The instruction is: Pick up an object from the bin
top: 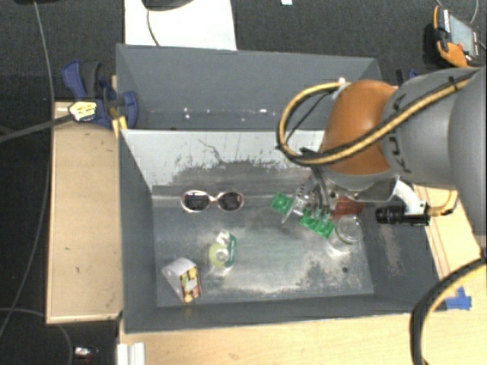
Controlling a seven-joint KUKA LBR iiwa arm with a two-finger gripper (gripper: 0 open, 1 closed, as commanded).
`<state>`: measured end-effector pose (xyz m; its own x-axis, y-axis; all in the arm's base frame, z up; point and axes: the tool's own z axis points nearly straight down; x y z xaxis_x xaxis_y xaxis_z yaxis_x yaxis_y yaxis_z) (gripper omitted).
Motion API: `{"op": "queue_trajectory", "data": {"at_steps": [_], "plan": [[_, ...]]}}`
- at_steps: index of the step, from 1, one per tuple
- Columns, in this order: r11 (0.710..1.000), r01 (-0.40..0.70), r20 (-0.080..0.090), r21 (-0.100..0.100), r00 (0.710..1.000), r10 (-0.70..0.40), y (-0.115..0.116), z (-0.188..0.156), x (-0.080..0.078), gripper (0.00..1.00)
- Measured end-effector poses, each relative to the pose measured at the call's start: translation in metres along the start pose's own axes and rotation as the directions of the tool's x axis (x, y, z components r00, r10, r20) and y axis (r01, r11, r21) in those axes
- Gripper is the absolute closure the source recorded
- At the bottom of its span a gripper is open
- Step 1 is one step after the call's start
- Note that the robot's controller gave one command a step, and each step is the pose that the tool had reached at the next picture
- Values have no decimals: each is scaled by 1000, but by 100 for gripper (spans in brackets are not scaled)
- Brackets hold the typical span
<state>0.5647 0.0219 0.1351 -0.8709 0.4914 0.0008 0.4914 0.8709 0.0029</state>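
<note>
My gripper (312, 198) hangs low in the right part of the bin, under the orange cover. It is right over a green plastic thing (318, 222) with a second green part at its left end (281, 204). The green thing's middle is hidden by the gripper, and I cannot tell whether it is gripped. A clear round cup (348, 232) lies just right of it. A bit of a red thing (348, 204) peeks out beneath the arm.
Sunglasses (211, 201) lie by the back wall at the left. A green and white roll-like thing (222, 251) lies mid-left. A small printed box (184, 278) sits in the front left corner. The arm covers the bin's right side.
</note>
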Motion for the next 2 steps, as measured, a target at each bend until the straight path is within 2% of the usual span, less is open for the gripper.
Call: {"op": "queue_trajectory", "data": {"at_steps": [2], "plan": [[1000,4,0,0,1000,-4,0,-22,0,100]]}}
